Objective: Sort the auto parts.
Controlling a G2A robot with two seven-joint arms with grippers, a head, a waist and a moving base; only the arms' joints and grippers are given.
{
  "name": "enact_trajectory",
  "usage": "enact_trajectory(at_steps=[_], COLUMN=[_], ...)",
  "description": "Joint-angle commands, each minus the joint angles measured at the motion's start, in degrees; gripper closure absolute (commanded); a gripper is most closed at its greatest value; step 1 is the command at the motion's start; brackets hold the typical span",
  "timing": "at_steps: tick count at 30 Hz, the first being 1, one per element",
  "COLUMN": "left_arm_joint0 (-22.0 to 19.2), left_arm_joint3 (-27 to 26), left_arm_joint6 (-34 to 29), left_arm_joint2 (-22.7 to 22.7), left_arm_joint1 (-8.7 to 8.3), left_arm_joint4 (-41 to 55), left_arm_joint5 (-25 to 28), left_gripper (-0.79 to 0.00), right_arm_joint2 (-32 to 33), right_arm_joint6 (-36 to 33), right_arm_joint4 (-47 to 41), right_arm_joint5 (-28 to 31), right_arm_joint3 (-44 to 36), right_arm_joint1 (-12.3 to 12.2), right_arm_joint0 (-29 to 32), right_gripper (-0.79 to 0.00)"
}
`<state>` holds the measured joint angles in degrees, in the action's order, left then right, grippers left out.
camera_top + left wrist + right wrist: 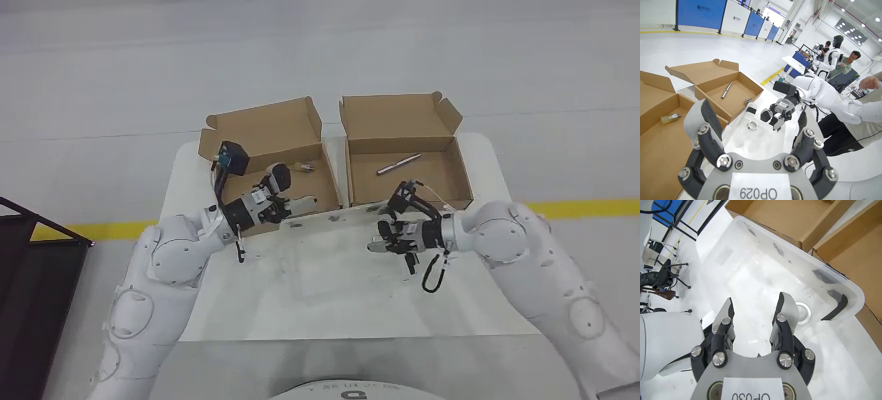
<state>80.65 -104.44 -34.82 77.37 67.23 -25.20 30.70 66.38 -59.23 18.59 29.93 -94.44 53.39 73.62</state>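
Note:
A clear plastic tray (330,262) sits mid-table, and a metal ring (752,124) lies on its floor. My right gripper (755,306) hangs open over the tray with the ring (804,313) just outside one finger, partly hidden by it. The left gripper (755,113) is open and holds nothing, above the tray's end near the left cardboard box (262,130). That box holds a short plastic-and-metal cylinder (670,117). The right box (408,140) holds a metal rod (726,91). A small metal fitting (747,100) rests inside the right box by its front wall.
Both boxes stand open along the table's back, their flaps up, walls (806,240) close against the tray's far rim. A dark curved patch (836,309) sits at the tray's corner. White tabletop (330,310) extends in front of the tray.

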Motion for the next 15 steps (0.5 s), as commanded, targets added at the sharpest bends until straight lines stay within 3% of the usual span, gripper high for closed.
enact_trajectory(at_steps=[1, 15], left_arm_joint0=[0.0, 0.0], left_arm_joint3=[0.0, 0.0], left_arm_joint6=[0.0, 0.0], left_arm_joint2=[0.0, 0.0], left_arm_joint1=[0.00, 0.00], left_arm_joint4=[0.0, 0.0], left_arm_joint5=[0.0, 0.0], left_gripper=[-0.785, -0.785], right_arm_joint2=[-0.7, -6.3], right_arm_joint6=[-0.3, 2.8], right_arm_joint4=[0.7, 8.3], right_arm_joint5=[-1.8, -8.0], right_arm_joint3=[0.5, 6.1], right_arm_joint1=[0.1, 1.2], right_arm_joint0=[-0.6, -4.1], right_gripper=[-0.431, -0.419])
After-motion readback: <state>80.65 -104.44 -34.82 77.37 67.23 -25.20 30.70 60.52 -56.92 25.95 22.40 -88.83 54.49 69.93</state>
